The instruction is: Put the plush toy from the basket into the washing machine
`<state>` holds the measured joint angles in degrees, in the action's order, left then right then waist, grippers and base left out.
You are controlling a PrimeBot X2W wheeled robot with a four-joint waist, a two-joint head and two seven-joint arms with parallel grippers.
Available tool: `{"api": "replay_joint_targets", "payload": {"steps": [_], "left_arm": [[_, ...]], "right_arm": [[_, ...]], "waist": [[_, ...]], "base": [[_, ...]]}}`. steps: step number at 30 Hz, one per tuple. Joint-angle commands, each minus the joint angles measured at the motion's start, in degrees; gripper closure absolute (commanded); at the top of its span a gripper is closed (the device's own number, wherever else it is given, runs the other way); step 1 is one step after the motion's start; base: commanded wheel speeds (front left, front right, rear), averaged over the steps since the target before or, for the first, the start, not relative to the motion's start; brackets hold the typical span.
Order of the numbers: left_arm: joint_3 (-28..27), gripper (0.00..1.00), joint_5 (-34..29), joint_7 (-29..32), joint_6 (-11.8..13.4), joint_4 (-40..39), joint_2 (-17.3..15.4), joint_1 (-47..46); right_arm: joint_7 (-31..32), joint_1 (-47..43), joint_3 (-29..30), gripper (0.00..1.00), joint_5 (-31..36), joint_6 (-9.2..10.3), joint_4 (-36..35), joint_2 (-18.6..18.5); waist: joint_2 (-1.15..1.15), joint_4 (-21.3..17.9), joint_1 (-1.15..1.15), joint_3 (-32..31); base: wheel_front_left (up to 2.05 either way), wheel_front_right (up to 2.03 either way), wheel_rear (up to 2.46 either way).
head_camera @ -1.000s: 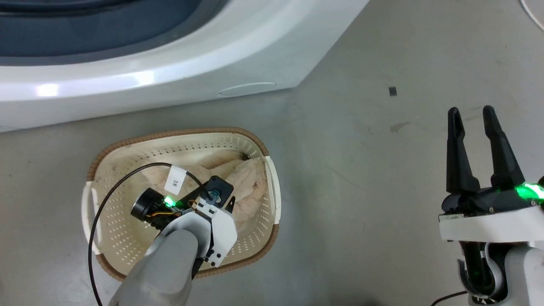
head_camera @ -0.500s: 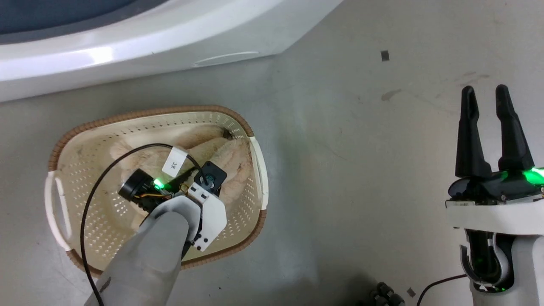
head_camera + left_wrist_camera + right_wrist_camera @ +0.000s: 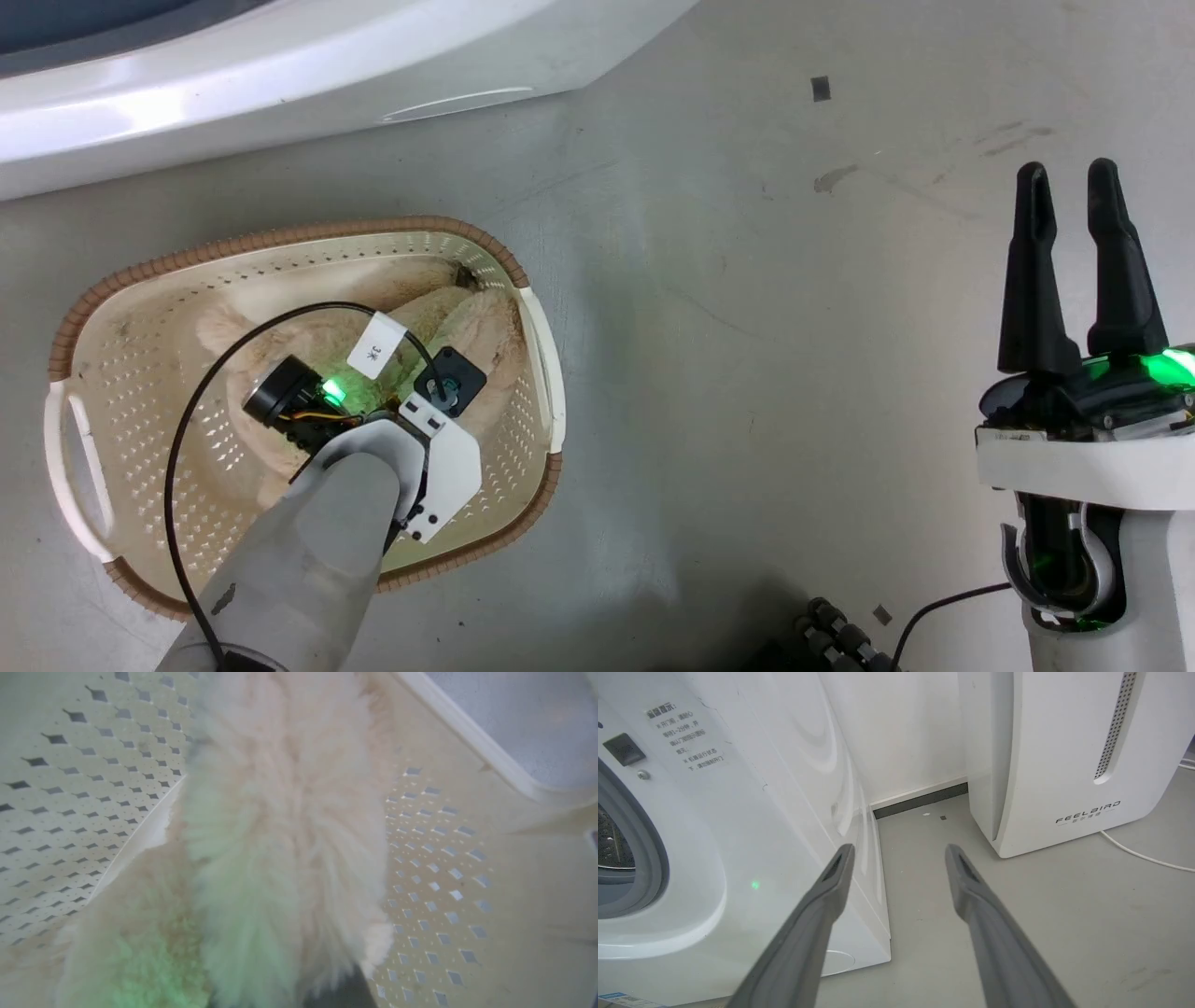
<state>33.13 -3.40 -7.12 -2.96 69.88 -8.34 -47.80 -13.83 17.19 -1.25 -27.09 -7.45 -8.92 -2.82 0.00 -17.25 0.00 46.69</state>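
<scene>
Left gripper (image 3: 378,420) on pale forearm reaches steeply down into fluffy cream-beige plush toy (image 3: 280,835), which lies in brown-rimmed cream perforated plastic basket (image 3: 280,238). Jaws buried in fur, closed on it. Right gripper (image 3: 1066,177) level over grey floor (image 3: 747,373), fingers apart, empty. Large white washing machine (image 3: 280,84) beyond basket.

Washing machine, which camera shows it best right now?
The right wrist view: the washing machine shows its white front, grey door ring, a sliver of drum and a label. The head view catches its curved lower front. The left wrist view looks into the basket at the plush toy.
</scene>
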Motion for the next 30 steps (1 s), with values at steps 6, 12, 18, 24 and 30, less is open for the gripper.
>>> {"api": "replay_joint_targets", "payload": {"steps": [6, 12, 18, 24, 30], "left_arm": [[1.39, 1.0, 1.9, -2.3, 0.68, 4.07, 0.25, -0.97], [-0.34, 1.0, 4.79, -5.38, 0.79, 4.07, 1.44, 1.73], [0.09, 1.0, 6.36, -7.62, -0.41, 3.03, 3.45, 5.46], [-0.03, 1.0, 7.74, -7.84, -0.45, -2.54, 4.34, 8.83], [-0.59, 1.0, 8.91, -7.86, 0.1, -11.57, 4.24, 15.22]], "right_arm": [[-1.17, 1.55, -0.34, 0.0, -1.12, -0.03, 0.5, -0.06], [-1.17, 0.33, -0.79, 0.0, -0.39, -0.03, 2.33, -0.06], [-1.17, -2.79, -1.01, 0.0, 1.6, -0.03, 4.86, -0.06], [-1.17, -5.44, -0.97, 0.0, 3.29, -0.03, 6.22, -0.06], [-1.17, -8.32, 0.4, 0.0, 4.29, -0.03, 7.38, -0.06]], "waist": [[0.0, 0.01, 0.0, -1.73], [0.0, 1.38, 0.0, -6.25], [0.0, 5.2, 0.0, -14.29], [0.0, 8.05, 0.0, -19.91], [0.0, 11.02, 0.0, -26.1]], "base": [[0.0, 0.0, 0.0], [0.0, 0.0, 0.0], [0.0, 0.0, 0.0], [0.0, 0.0, 0.0], [0.0, 0.0, 0.0]]}}
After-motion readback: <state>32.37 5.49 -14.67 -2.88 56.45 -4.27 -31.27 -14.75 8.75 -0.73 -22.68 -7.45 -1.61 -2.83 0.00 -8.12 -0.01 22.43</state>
